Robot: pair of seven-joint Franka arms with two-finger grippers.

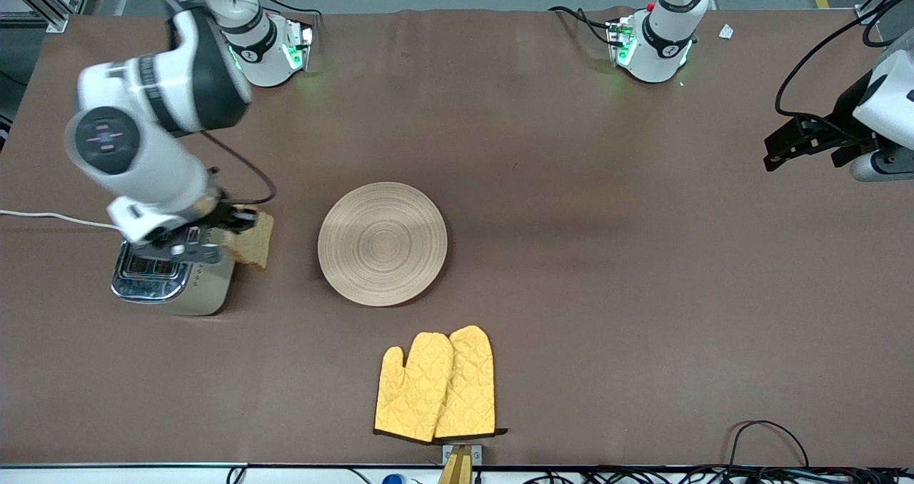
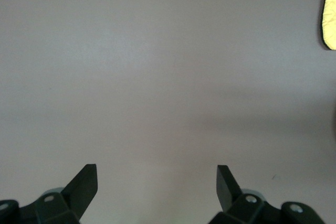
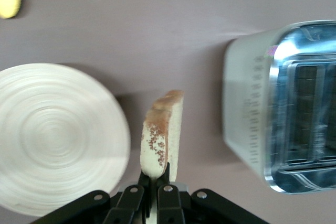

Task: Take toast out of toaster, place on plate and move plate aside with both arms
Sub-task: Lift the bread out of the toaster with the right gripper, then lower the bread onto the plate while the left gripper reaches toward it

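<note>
While the brown table [image 1: 571, 313] carries the plate [image 1: 383, 243] at its middle, the silver toaster [image 1: 171, 277] stands toward the right arm's end, and yellow mitts [image 1: 435, 387] lie nearer the front camera than the plate. Between toaster and plate the toast shows. Bent low over the toaster, the right arm ends in the right gripper [image 3: 155, 179], pinching the toast [image 3: 163, 135] by its top edge; the slice hangs upright in the air, just beside the toaster. Over bare table at its own end, the left gripper [image 2: 157, 182] waits, fingers spread.
</note>
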